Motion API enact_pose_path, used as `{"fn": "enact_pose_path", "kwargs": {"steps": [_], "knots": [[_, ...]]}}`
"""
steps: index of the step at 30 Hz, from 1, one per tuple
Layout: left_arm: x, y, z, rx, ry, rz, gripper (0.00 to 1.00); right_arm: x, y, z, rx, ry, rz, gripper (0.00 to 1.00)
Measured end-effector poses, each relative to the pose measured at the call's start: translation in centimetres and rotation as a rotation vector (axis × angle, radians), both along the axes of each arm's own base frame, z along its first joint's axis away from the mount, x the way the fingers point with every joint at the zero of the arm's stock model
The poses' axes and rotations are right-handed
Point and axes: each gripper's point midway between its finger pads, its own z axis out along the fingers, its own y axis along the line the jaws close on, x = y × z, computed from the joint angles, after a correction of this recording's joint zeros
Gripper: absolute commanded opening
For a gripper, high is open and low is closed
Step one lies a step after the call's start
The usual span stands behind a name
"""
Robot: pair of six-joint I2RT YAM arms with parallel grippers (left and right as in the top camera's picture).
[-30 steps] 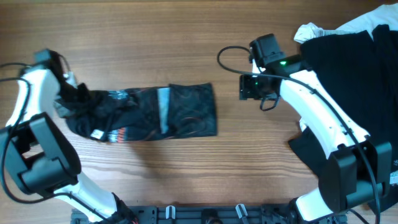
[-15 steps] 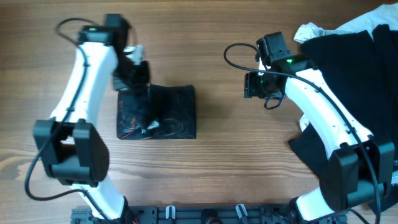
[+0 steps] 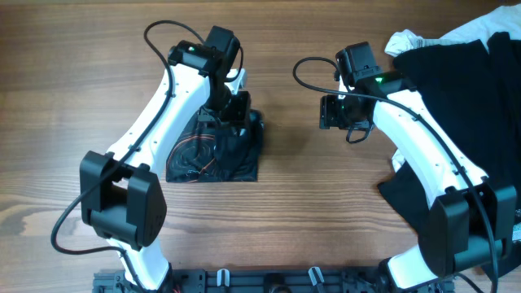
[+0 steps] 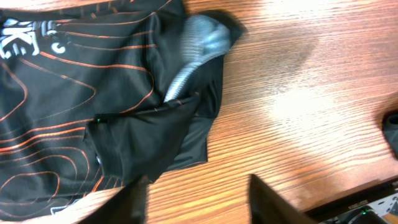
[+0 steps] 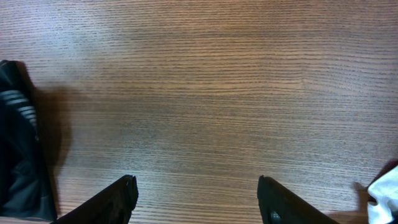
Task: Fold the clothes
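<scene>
Black jersey (image 3: pixel 213 153) sits bundled square, left of centre, its grey collar (image 4: pixel 200 38) poking loose. Left gripper (image 4: pixel 198 200) hovers wide and empty over that edge; right gripper (image 5: pixel 196 200) wide above bare table (image 5: pixel 205 93). Snag that flap and the fold could unravel.

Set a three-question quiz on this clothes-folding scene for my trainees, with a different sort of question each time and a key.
1. True or false: the right gripper is shut on a garment.
2. Multiple choice: the thin contour lines on the folded black jersey are A) white, B) orange-red, C) blue.
3. Fill the gap: the pile of clothes waiting at the table's edge lies on the robot's ____ side.

Key: 1 false, it is open over bare wood; 2 B; 3 right.
</scene>
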Motion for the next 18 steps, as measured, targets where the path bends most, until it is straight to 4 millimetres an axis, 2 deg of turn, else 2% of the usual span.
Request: {"fn": "enact_pose_path", "kwargs": {"steps": [2,4,6,7,10,12,15,17,18], "knots": [[0.0,-0.2,0.0,-0.002,-0.003,-0.002,0.57,0.0,0.0,0.0,-0.001,0.0,0.002,0.75],[0.2,0.5,0.0,0.005,-0.002,0.013,0.6,0.0,0.0,0.0,-0.001,0.0,0.006,0.75],[0.9,2.1,-0.1,0.019,-0.004,0.054,0.64,0.1,0.8,0.1,0.031,-0.007,0.065,0.74],[1.9,4.3,0.0,0.03,-0.012,0.111,0.65,0.2,1.8,0.3,0.075,-0.016,0.122,0.74],[4.4,10.7,0.4,0.035,-0.048,0.286,0.68,0.7,5.3,1.4,0.225,-0.071,0.277,0.74],[5.5,14.6,0.4,0.03,-0.067,0.39,0.7,0.3,8.7,2.2,0.301,-0.112,0.399,0.74],[6.4,17.1,0.3,0.01,-0.092,0.458,0.72,-1.0,13.9,2.6,0.35,-0.15,0.537,0.74],[6.7,17.8,-1.1,-0.028,-0.079,0.487,0.72,-2.3,17.2,1.5,0.366,-0.136,0.612,0.74],[6.6,18.0,-2.4,-0.043,-0.057,0.492,0.73,-3.1,18.8,0.5,0.369,-0.119,0.648,0.75]]}}
